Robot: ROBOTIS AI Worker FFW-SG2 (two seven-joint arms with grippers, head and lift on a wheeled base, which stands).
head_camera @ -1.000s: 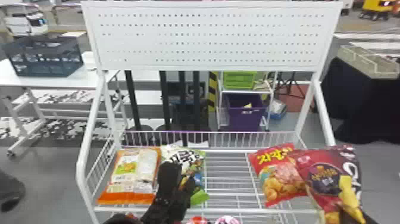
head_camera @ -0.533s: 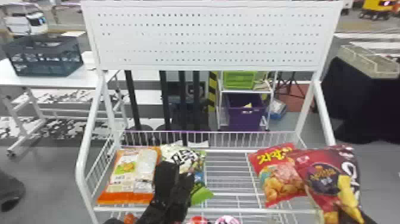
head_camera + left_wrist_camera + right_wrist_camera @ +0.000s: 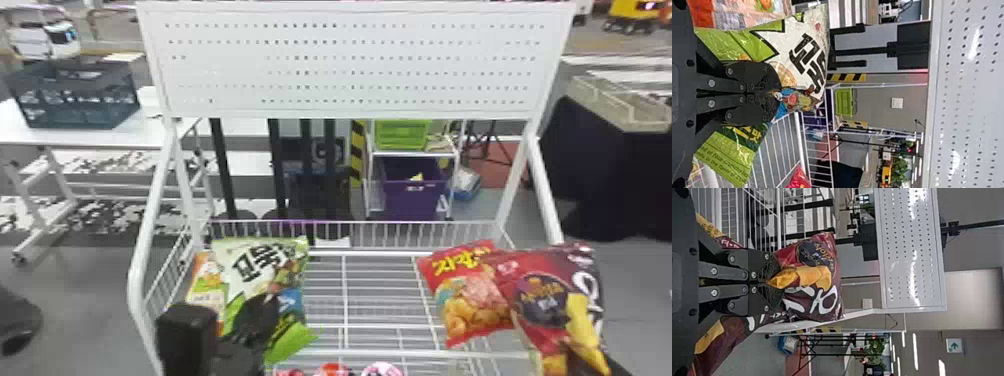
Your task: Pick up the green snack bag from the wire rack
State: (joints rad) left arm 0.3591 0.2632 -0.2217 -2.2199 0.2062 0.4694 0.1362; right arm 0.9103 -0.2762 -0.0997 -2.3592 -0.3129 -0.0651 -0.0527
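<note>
My left gripper is at the front left of the wire rack, pinching the green snack bag, which hangs tilted above the rack's left side. In the left wrist view the gripper is shut on the middle of the green bag, its film bunched around the fingers. On the right, my right gripper holds a dark red snack bag. The right wrist view has the gripper shut on that dark red bag.
An orange bag lies behind the green one at the left. A red bag rests on the rack's right side beside the dark red bag. A white perforated panel stands above the rack's back. Round packages show at the lower front.
The green bag has risen and come nearer in my left gripper, now covering much of the orange bag. The right gripper and its dark red bag have stayed in place.
</note>
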